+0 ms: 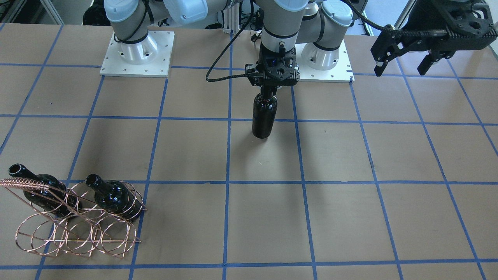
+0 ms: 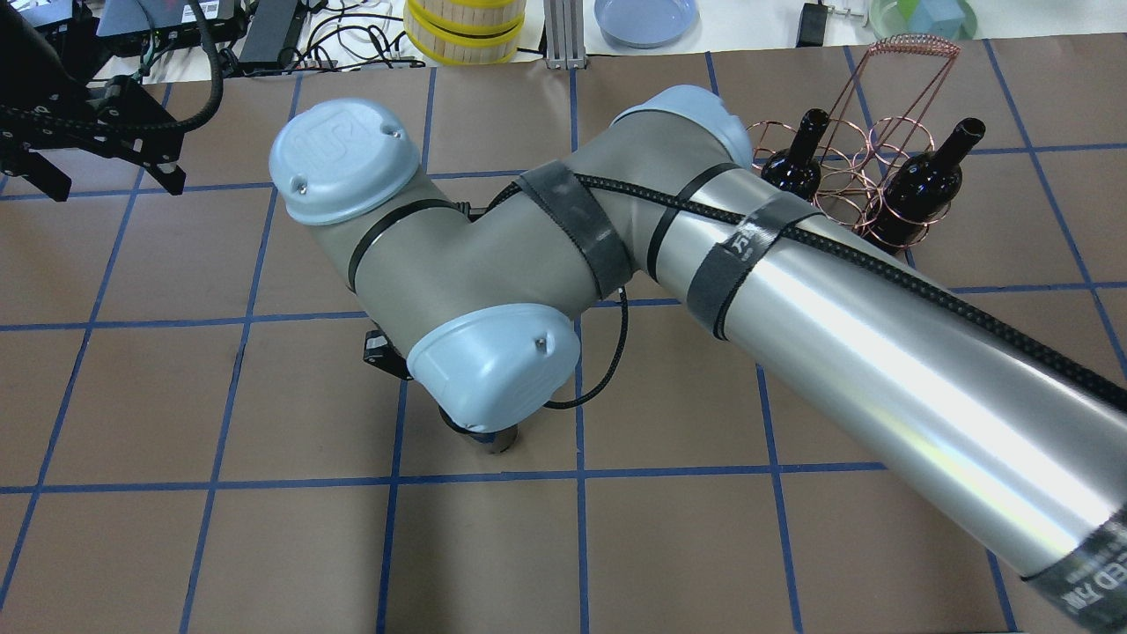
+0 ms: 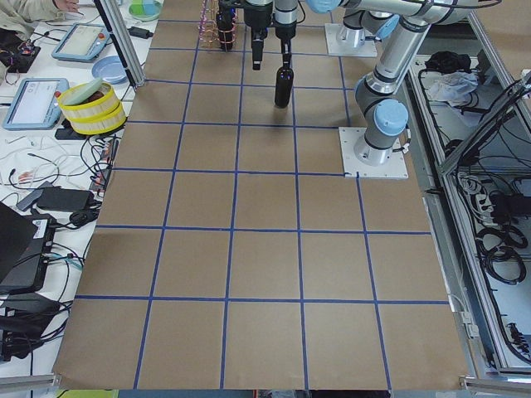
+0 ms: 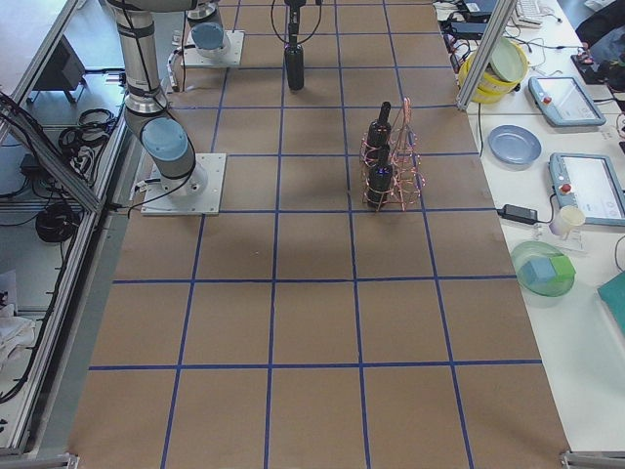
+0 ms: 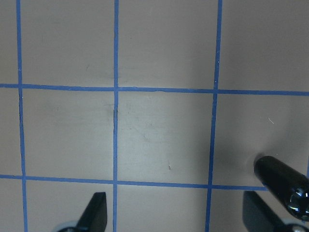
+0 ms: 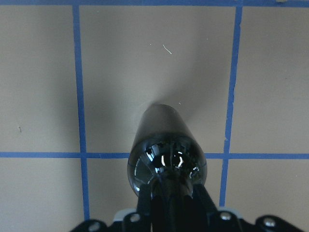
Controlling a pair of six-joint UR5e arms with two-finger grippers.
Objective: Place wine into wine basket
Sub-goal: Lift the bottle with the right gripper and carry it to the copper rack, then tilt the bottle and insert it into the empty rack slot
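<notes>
My right gripper [image 1: 268, 90] is shut on the neck of a near-black wine bottle [image 1: 264, 116] and holds it upright near the table's middle, its base at or just above the paper. The right wrist view shows the bottle [image 6: 166, 145] straight below the fingers. The copper wire wine basket [image 1: 78, 229] stands at the table's right end with two more bottles [image 1: 35, 190] [image 1: 113, 196] in its rings; it also shows in the overhead view [image 2: 880, 150]. My left gripper [image 1: 401, 68] is open and empty, high off to the left side [image 2: 110, 180].
The right arm's forearm [image 2: 880, 352] hides the held bottle and gripper in the overhead view. Both arms' base plates [image 1: 136, 54] sit at the robot's edge. Yellow-rimmed containers [image 2: 462, 31] and a blue plate [image 2: 645, 18] lie beyond the far edge.
</notes>
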